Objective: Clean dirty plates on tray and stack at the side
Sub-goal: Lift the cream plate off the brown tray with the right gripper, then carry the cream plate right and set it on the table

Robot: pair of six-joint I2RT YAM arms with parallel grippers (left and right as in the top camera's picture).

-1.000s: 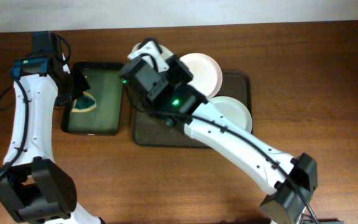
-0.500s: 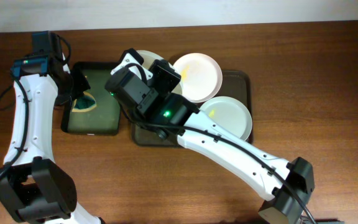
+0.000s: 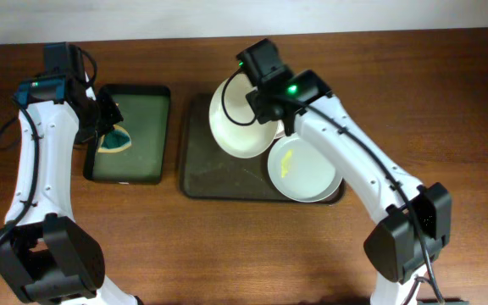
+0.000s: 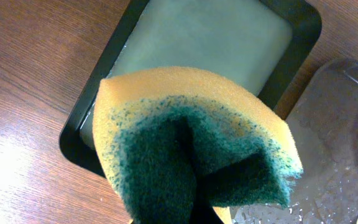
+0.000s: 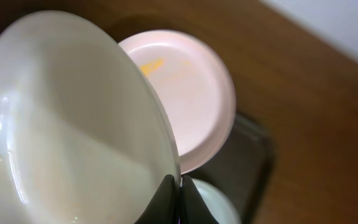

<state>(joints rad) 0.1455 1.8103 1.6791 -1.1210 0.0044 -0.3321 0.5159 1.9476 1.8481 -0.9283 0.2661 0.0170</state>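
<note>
My right gripper [image 3: 263, 121] [image 5: 180, 182] is shut on the rim of a white plate [image 3: 237, 119] [image 5: 67, 124] and holds it tilted on edge above the dark tray [image 3: 219, 176] [image 5: 248, 163]. A second plate [image 3: 305, 167] with a yellow smear lies on the tray's right end. A third plate [image 5: 188, 93] with a yellow smear lies behind the held one; the overhead view mostly hides it. My left gripper [image 3: 108, 129] is shut on a yellow and green sponge [image 3: 115, 138] [image 4: 185, 137] above the black basin [image 3: 163, 127] [image 4: 73, 127].
The basin holds green liquid [image 4: 210, 37] and stands just left of the tray [image 4: 337, 118]. Bare wooden table [image 3: 430, 93] lies to the right of the tray and along the front. A white wall edge runs along the back.
My right arm has swung from the tray's left end to its middle, now holding a plate tilted up off the tray. The left arm and sponge have not moved.
</note>
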